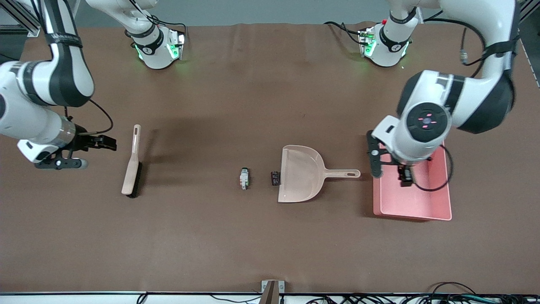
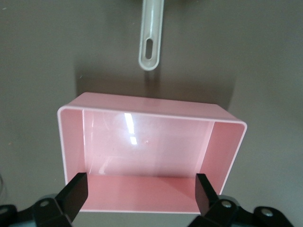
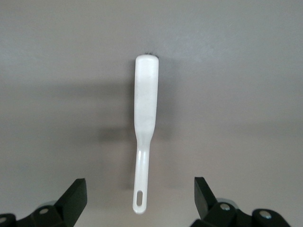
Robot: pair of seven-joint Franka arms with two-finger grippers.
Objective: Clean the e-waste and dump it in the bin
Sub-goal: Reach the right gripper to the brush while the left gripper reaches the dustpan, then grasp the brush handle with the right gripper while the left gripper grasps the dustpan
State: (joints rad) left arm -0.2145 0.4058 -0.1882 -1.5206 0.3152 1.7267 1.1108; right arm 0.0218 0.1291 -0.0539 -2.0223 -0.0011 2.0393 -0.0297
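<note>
The left gripper point(image 2: 140, 196) hangs spread over the pink rectangular plastic bin point(image 1: 438, 211). The right gripper point(image 3: 140, 198), also spread, hovers beside the beige long-handled brush point(image 1: 131, 169), toward the right arm's end of the table from that bin.

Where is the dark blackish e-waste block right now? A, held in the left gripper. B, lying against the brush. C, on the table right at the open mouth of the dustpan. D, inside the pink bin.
C: the dark block lies on the table at the open edge of the dustpan, while the pink bin shows nothing inside and the left gripper above it is open.
</note>
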